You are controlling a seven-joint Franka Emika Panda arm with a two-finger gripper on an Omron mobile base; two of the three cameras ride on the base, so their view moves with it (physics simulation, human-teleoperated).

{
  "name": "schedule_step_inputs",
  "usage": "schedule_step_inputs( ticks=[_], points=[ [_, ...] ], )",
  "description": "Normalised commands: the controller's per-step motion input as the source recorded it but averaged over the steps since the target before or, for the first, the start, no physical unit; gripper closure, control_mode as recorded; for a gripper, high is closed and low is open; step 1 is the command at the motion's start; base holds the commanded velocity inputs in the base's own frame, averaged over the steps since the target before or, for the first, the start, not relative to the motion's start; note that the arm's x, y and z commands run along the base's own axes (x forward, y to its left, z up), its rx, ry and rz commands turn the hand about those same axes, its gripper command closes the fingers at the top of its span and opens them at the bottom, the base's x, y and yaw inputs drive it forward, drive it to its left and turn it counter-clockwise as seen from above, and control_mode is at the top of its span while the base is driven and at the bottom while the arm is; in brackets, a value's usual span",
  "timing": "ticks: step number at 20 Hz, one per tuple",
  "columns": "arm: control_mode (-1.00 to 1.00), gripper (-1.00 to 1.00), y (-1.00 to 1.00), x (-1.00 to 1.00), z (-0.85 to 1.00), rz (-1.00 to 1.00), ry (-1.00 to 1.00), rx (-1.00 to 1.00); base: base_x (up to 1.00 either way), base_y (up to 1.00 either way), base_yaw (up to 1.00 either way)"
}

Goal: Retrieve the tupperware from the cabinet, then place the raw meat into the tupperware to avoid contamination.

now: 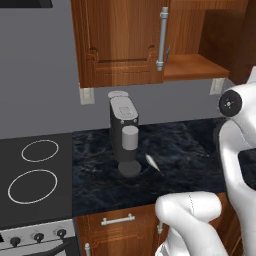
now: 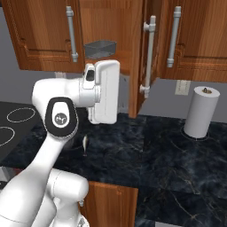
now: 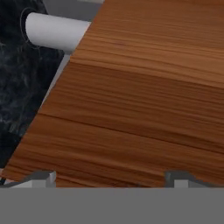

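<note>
White arm (image 2: 95, 95) raised by cabinet (image 2: 44, 35); jaws apparently spread, empty; tupperware (image 2: 100, 48) shelved

The cabinet (image 2: 199, 35) is reddish, grained wood with brushed metal handles (image 2: 173, 36). The counter (image 1: 190, 150) is glossy dark marble; the tupperware (image 2: 100, 48) looks semi-clear grey plastic.

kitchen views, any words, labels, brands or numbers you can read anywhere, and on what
None can be read.
Round mark on the arm's dark joint cap: a small emblem, no letters legible.
Coffee machine: no brand or label shows.
Stove knobs: no markings legible.
Paper towel roll, cabinet doors, tupperware: plain.
</note>
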Motion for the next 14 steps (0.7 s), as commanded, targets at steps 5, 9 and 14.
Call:
schedule_step_inputs(
  ticks=[5, 9, 14],
  points=[
    [-1.00, -1.00, -0.65, 0.23, -0.09, -0.03, -0.01, 0.00, 0.00, 0.00, 0.00],
    [-1.00, -1.00, -0.47, 0.18, -0.14, 0.02, -0.03, 0.00, 0.00, 0.00, 0.00],
    [-1.00, -1.00, -0.38, 0.18, -0.11, 0.06, -0.01, 0.00, 0.00, 0.00, 0.00]
  ],
)
